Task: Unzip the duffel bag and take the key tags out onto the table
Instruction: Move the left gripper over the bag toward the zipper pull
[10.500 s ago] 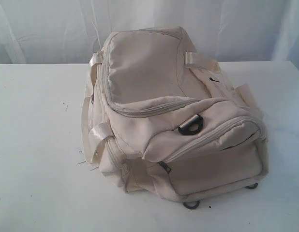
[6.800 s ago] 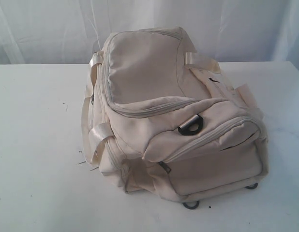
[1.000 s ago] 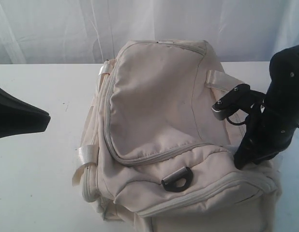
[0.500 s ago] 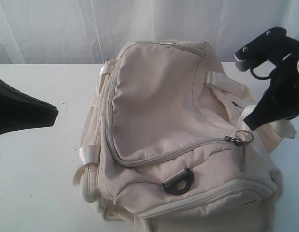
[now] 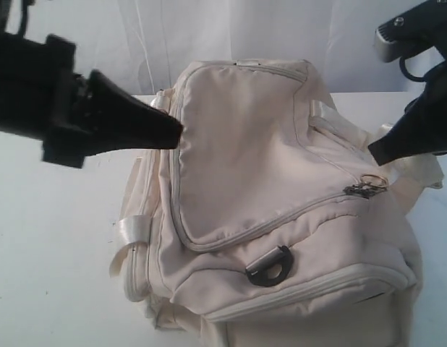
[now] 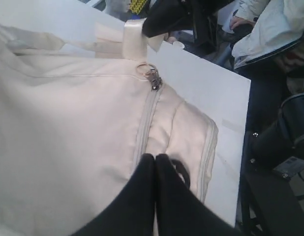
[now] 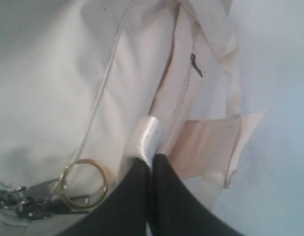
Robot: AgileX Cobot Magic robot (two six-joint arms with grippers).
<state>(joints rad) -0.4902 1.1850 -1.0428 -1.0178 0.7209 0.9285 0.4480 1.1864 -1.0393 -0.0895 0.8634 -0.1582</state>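
Where the bag sits: duffel bag (image 5: 245, 159) on the table (image 5: 57, 238), centre to right, top zipper closed.
Zipper pull (image 5: 362, 189): ringed, at the zipper's right end.
Left gripper (image 5: 176, 134): jaws pressed together, tip at the bag's far-left top edge.
Right gripper (image 5: 374, 152): jaws pinching the satin strap (image 7: 144, 135) on the bag's right side.
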